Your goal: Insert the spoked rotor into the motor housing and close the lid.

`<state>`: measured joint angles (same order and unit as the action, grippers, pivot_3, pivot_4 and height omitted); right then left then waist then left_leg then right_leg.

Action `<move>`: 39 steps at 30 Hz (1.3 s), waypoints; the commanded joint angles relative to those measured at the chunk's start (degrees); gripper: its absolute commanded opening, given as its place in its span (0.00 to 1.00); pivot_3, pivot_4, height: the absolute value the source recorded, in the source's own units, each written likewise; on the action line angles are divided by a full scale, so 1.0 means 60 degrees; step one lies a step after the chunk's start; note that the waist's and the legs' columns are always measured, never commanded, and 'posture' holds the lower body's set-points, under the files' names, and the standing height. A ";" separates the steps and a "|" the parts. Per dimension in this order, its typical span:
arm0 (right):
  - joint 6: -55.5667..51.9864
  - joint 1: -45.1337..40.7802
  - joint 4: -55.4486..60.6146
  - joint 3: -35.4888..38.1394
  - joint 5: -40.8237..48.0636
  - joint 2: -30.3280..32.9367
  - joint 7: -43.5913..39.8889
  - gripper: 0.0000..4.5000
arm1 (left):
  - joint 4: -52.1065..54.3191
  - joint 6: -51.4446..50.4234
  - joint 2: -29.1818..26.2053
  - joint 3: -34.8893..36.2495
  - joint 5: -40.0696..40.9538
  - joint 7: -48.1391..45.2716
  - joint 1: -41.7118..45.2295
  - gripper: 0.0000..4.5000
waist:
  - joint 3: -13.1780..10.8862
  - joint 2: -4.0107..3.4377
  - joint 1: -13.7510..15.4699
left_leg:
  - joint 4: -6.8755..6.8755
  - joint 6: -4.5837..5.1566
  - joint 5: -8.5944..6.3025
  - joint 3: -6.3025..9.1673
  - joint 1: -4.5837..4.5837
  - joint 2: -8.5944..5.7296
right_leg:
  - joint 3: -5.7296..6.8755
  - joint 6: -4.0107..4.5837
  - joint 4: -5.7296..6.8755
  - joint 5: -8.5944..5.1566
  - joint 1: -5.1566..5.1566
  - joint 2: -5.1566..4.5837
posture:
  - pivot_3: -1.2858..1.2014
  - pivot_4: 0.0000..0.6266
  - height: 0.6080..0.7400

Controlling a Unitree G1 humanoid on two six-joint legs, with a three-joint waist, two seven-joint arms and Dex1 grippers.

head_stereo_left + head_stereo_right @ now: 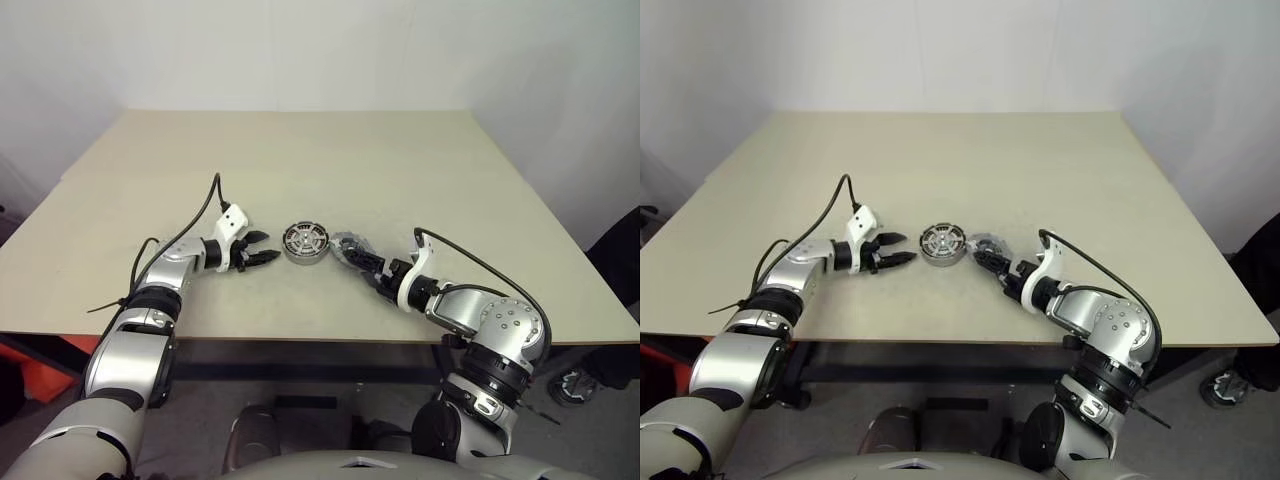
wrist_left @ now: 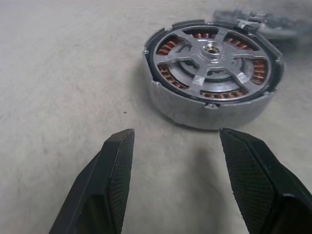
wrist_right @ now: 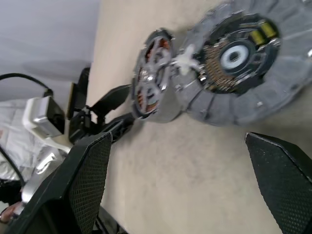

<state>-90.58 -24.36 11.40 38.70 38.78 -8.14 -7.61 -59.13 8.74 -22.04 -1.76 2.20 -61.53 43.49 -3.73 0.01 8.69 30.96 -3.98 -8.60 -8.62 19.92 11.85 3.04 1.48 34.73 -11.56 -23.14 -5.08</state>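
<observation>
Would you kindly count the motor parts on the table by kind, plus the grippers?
Motor housing with the spoked rotor seated in it: 1
Lid, dark grey, lying beside the housing: 1
Grippers: 2, left gripper and right gripper
Total: 4

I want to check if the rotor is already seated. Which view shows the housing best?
The left wrist view: the housing is seen close and from above, with the spoked rotor inside over copper windings. The right wrist view shows it edge-on beside the lid. In both eye views it is small.
</observation>
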 commanded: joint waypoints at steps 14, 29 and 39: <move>0.1573 0.0724 -0.0837 -0.0721 0.0538 -0.0378 0.0480 1.00 | 0.0411 -0.0027 -0.0172 0.0101 0.0096 0.0014 0.0160 0.66 | 0.0004 0.0005 -0.0023 | 0.0000 0.0025 -0.0015 0.0001 -0.0073 -0.0004 | 0.0003 -0.0007 -0.0043 -0.0025 0.0064 -0.0002 | 0.52 0.00 1.00; 0.2053 0.1129 -0.1160 -0.0909 0.0832 -0.0154 0.0868 1.00 | 0.0216 0.0048 0.0154 -0.0064 -0.0003 0.0017 0.0187 0.66 | 0.0013 0.0018 -0.0010 | -0.0003 0.0027 -0.0017 0.0003 -0.0045 -0.0003 | 0.0003 -0.0015 -0.0010 -0.0015 0.0044 -0.0003 | 0.52 0.00 1.00; 0.2893 0.0962 -0.1847 -0.1035 0.0927 0.0091 0.1077 1.00 | 0.0162 0.0029 0.0317 -0.0144 -0.0070 0.0004 0.0269 0.66 | 0.0015 0.0015 -0.0035 | -0.0014 0.0041 -0.0025 0.0016 -0.0072 -0.0001 | 0.0041 -0.0024 -0.0161 -0.0016 0.0111 -0.0011 | 0.52 0.00 1.00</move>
<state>-74.61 -20.38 2.83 32.59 45.52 -6.45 -3.31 -58.85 8.34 -19.79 -2.79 1.55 -61.47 43.49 -3.64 0.09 8.48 30.78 -3.73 -8.75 -8.51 19.40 11.85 3.37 1.33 33.45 -11.66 -22.32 -5.15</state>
